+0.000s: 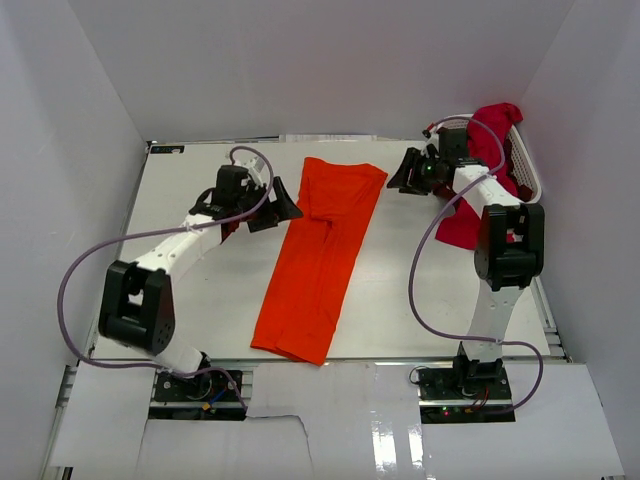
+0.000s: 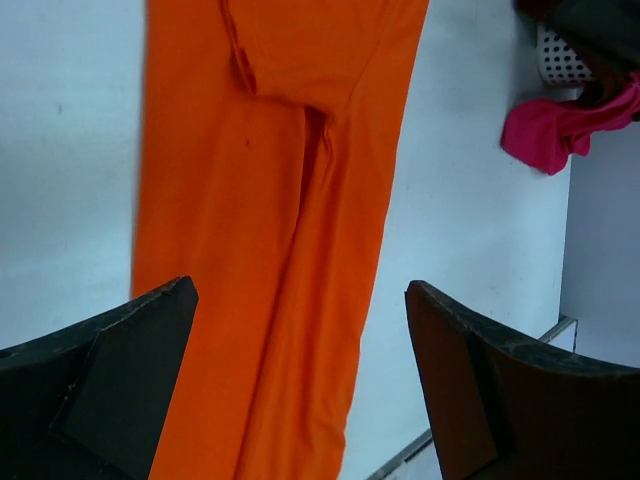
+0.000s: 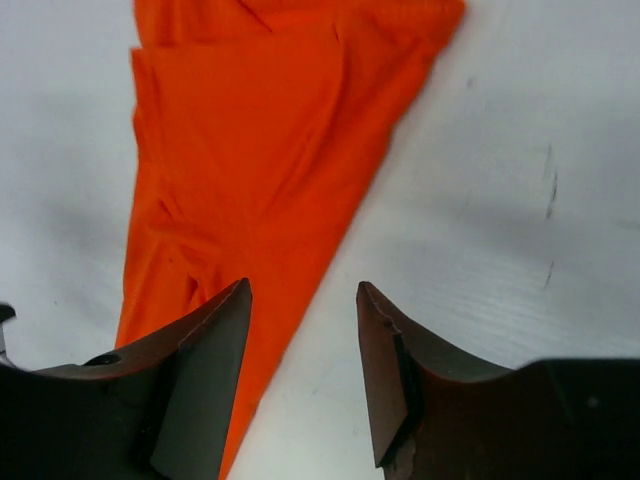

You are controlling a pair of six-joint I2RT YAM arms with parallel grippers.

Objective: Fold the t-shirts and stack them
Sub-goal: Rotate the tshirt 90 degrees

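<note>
The bright orange t-shirt lies folded into a long narrow strip down the middle of the table; it also shows in the left wrist view and the right wrist view. My left gripper is open and empty, hovering at the strip's upper left edge. My right gripper is open and empty, just off the strip's upper right corner. A crimson red t-shirt hangs out of the white basket at the far right, partly hidden by my right arm. I cannot make out a maroon shirt.
The white laundry basket sits at the table's back right corner against the wall; its rim and the hanging red cloth show in the left wrist view. White walls enclose the table on three sides. Cables loop from both arms.
</note>
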